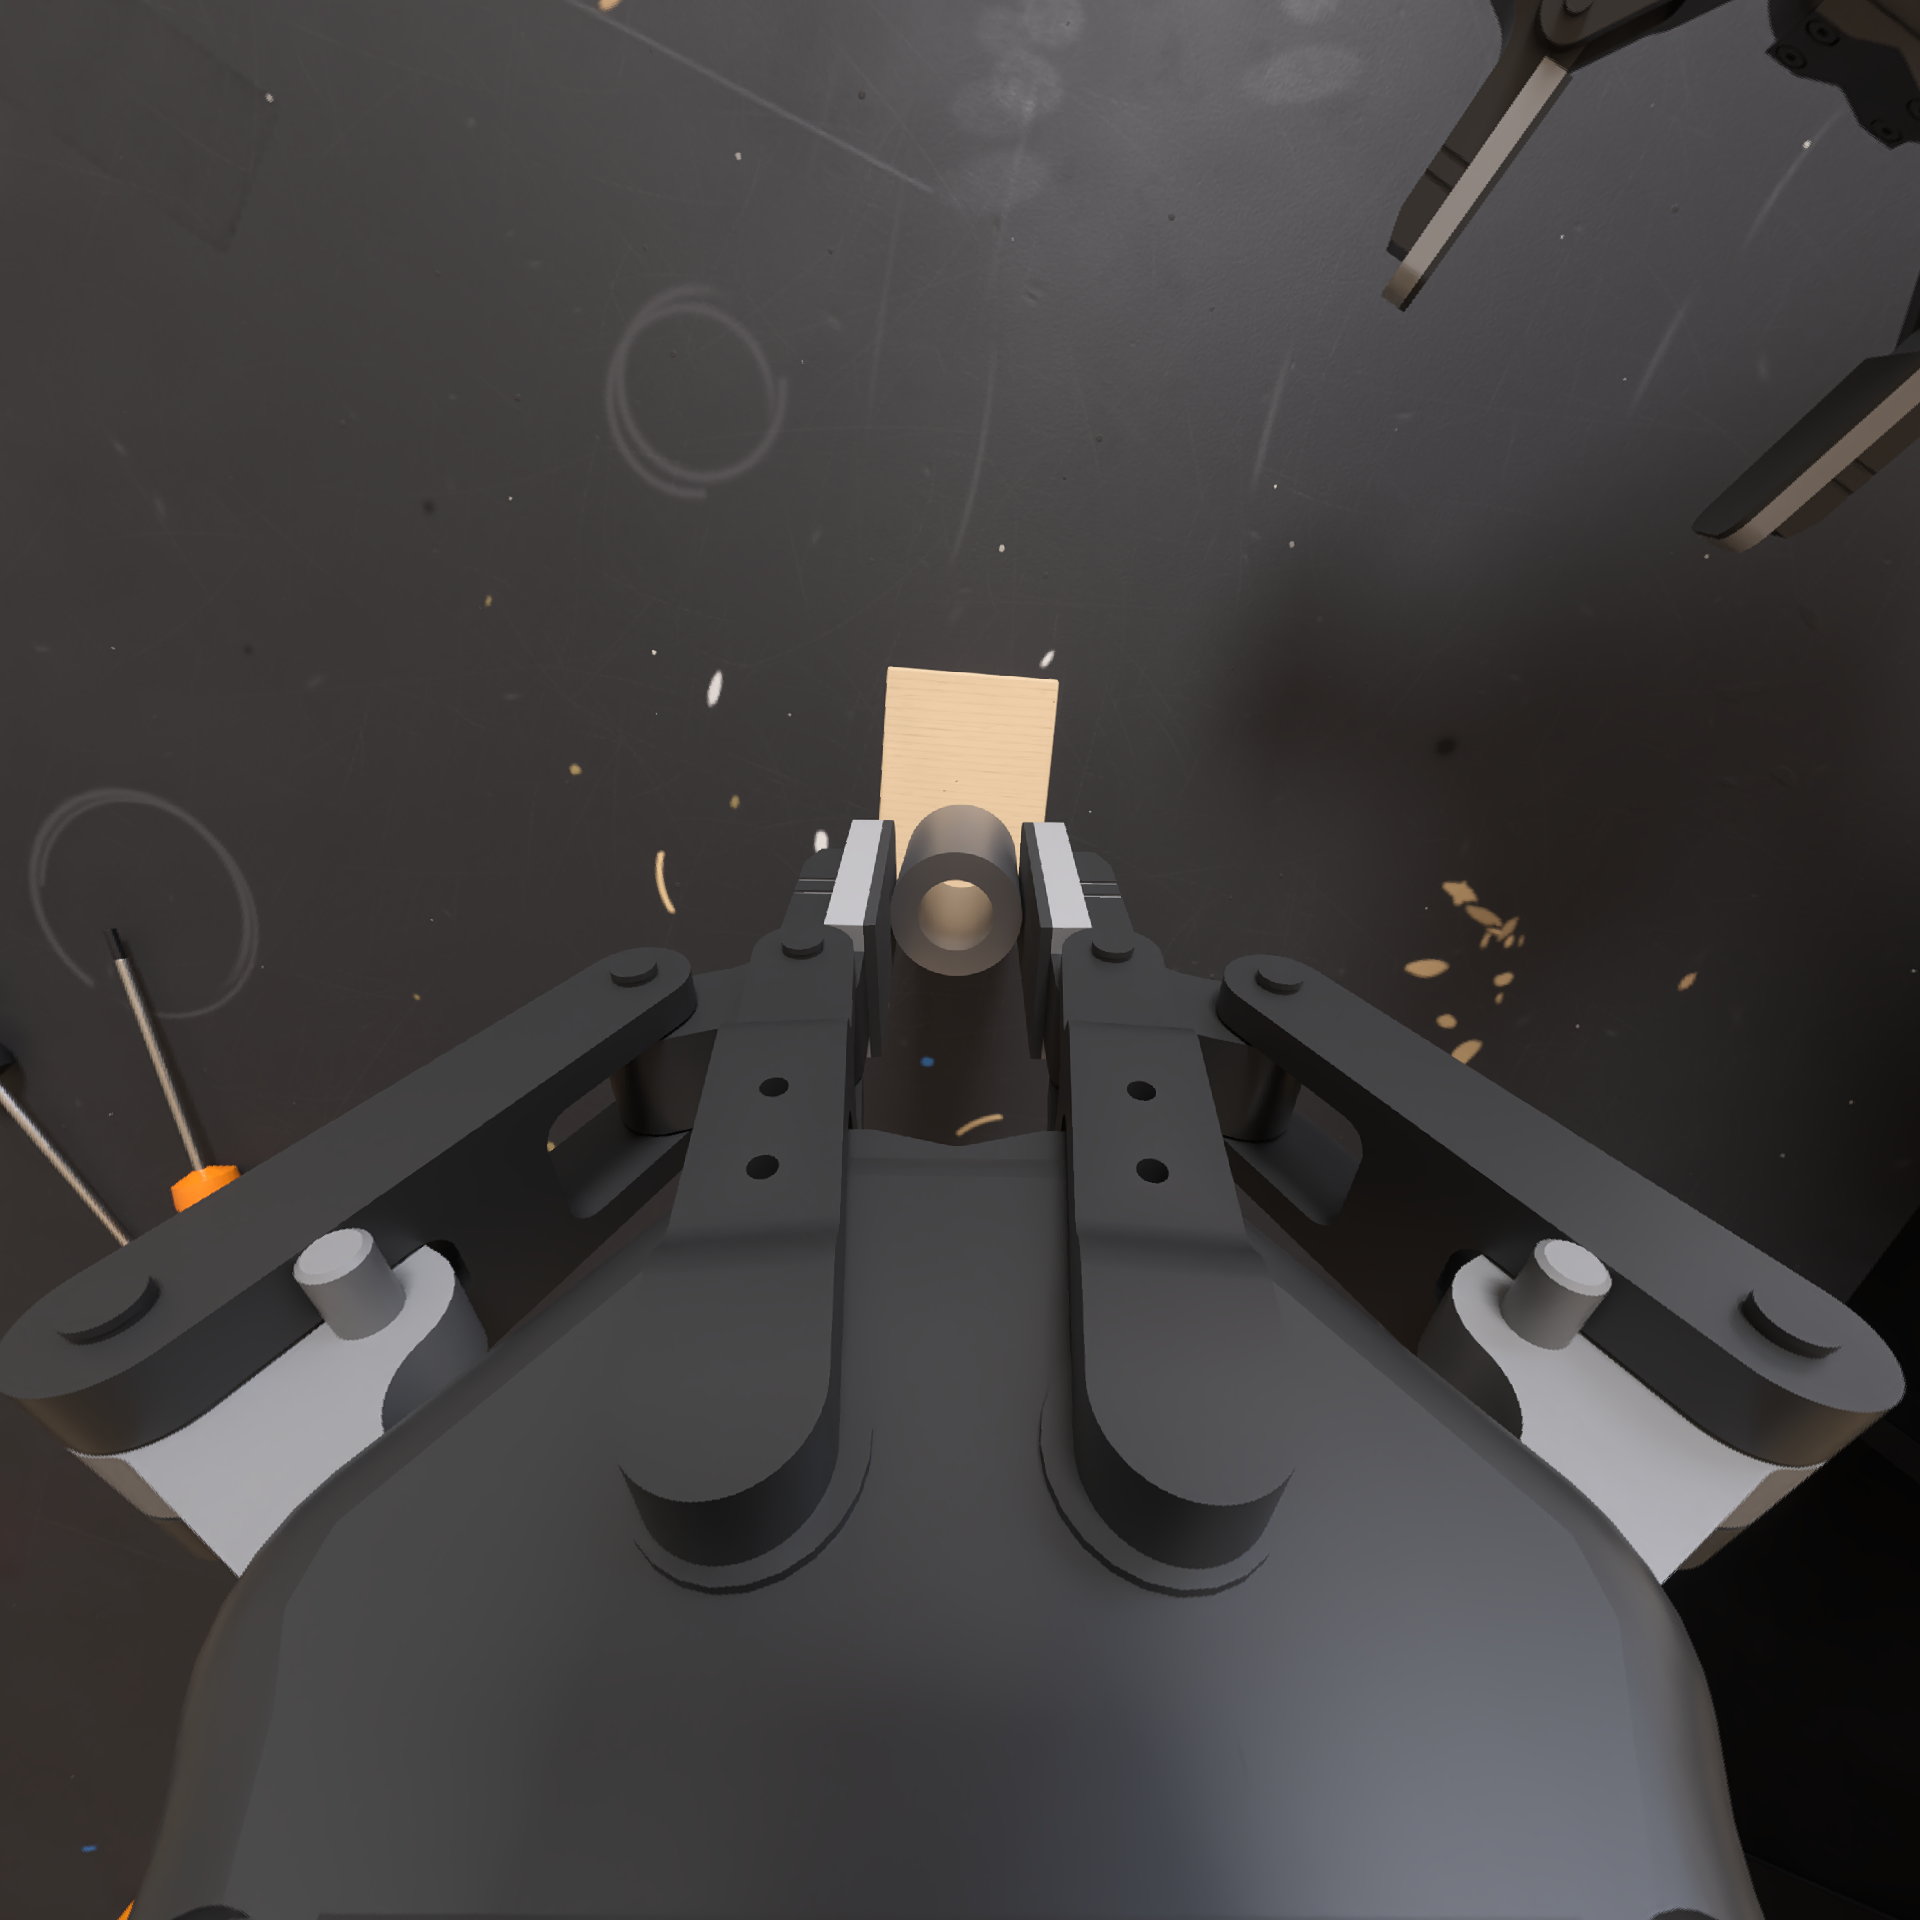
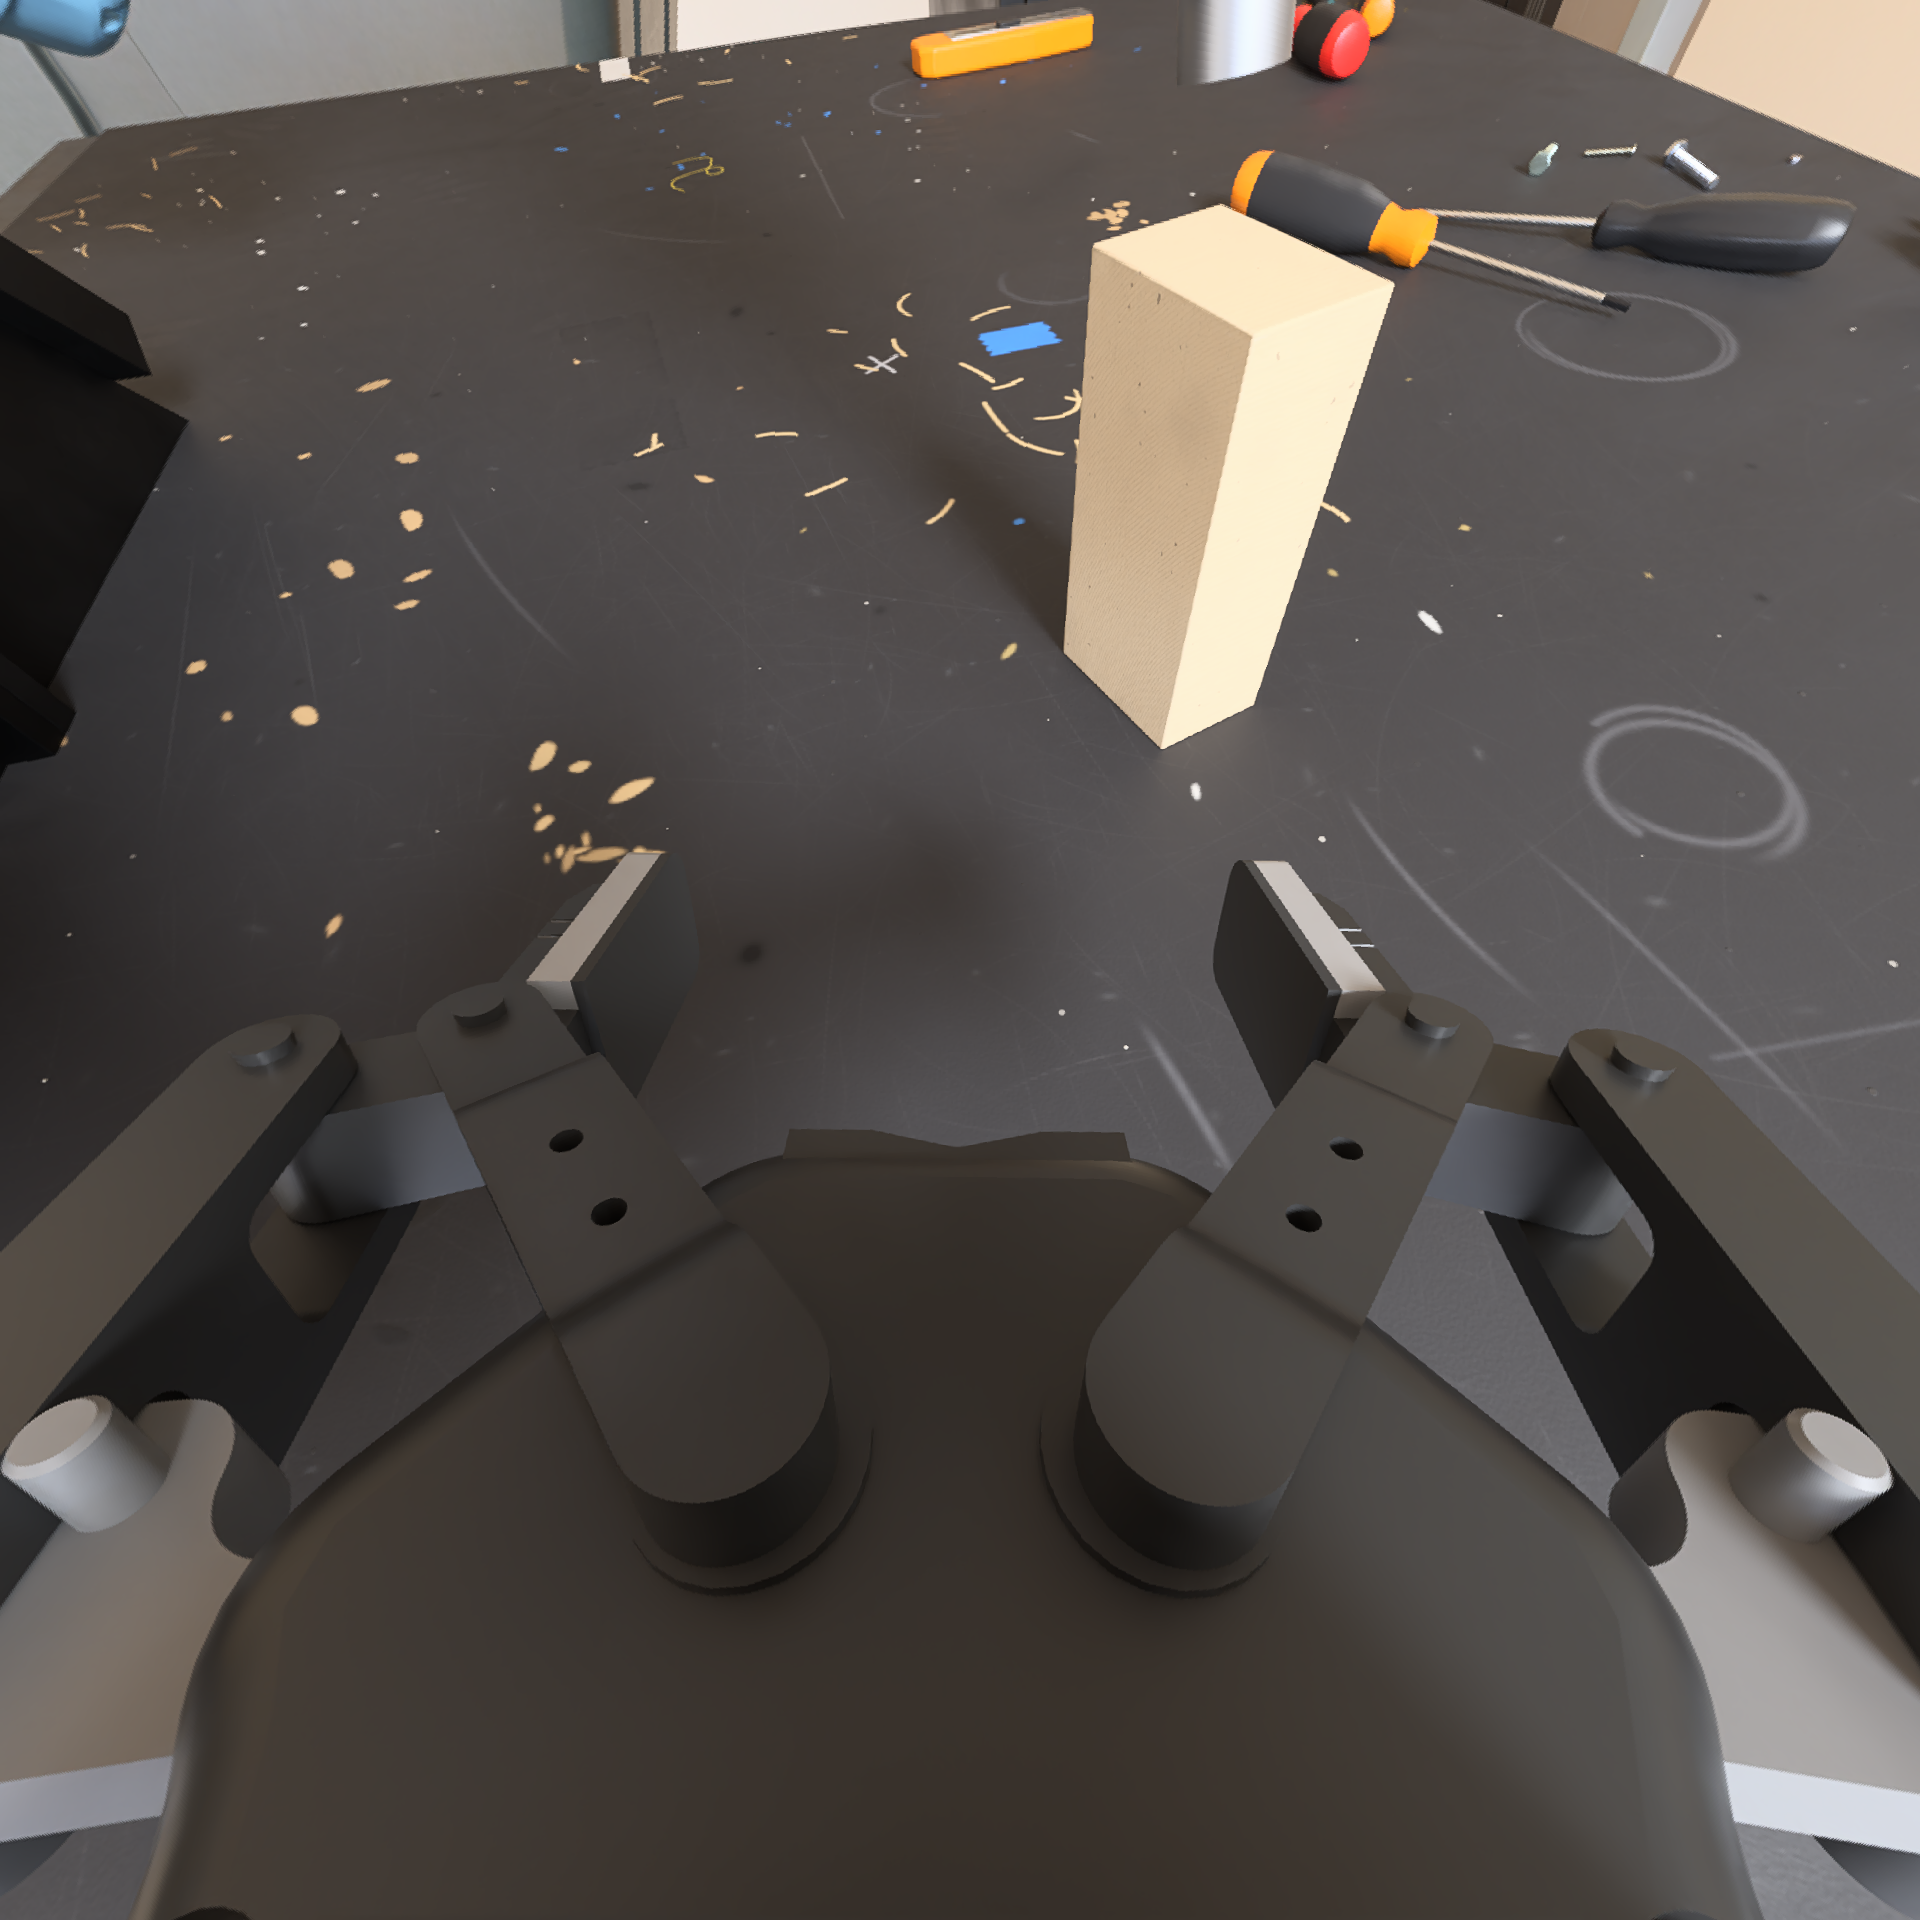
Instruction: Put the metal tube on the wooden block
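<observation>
I've got the tube [image 1: 954, 894] pinched in my left end effector [image 1: 956, 883], bore facing me, block [image 1: 968, 743] top just beyond; right end effector [image 2: 951, 935] wide open, empty, over the counter [image 2: 727, 582]

Honestly we can't see much of the wooden block [image 1: 968, 743] from the left wrist view, since the metal tube [image 1: 956, 894] and the fingers [image 1: 858, 875] pinching it cover its near end. We also lose the far end of the tube behind its own rim. The right gripper [image 1: 1662, 312] is chopped off at the top right corner there. In the right wrist view, the red thing [image 2: 1333, 40] at the bench's far edge gets cut off, and the bits [image 2: 1621, 156] near the far right corner are too tiny to call.
</observation>
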You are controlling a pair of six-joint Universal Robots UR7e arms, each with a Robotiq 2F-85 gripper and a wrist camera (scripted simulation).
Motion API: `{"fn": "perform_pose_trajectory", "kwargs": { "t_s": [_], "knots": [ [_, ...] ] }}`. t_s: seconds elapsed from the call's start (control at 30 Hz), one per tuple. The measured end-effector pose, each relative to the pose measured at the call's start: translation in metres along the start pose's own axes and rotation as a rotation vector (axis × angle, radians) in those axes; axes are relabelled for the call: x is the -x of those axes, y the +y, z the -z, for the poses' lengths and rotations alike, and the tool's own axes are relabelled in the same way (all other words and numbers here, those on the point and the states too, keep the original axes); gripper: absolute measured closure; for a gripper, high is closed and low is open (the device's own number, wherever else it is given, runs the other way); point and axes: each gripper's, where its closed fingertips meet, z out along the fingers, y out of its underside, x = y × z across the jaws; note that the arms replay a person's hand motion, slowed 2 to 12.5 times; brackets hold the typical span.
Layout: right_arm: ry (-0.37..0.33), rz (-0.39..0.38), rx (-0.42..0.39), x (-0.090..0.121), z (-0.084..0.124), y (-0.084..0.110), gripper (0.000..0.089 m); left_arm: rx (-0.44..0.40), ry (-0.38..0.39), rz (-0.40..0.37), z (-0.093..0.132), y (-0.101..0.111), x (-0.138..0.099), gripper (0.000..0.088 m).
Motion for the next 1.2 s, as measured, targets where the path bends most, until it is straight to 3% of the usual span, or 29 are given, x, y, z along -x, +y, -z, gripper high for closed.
{"fn": "perform_pose_trajectory", "kwargs": {
  "t_s": [1.2],
  "knots": [
    [-0.001, -0.001, -0.012, 0.000, 0.003, -0.002, 0.0039, 0.084, 0.032, -0.021, -0.022, -0.001, -0.001, 0.0669]
  ]
}}
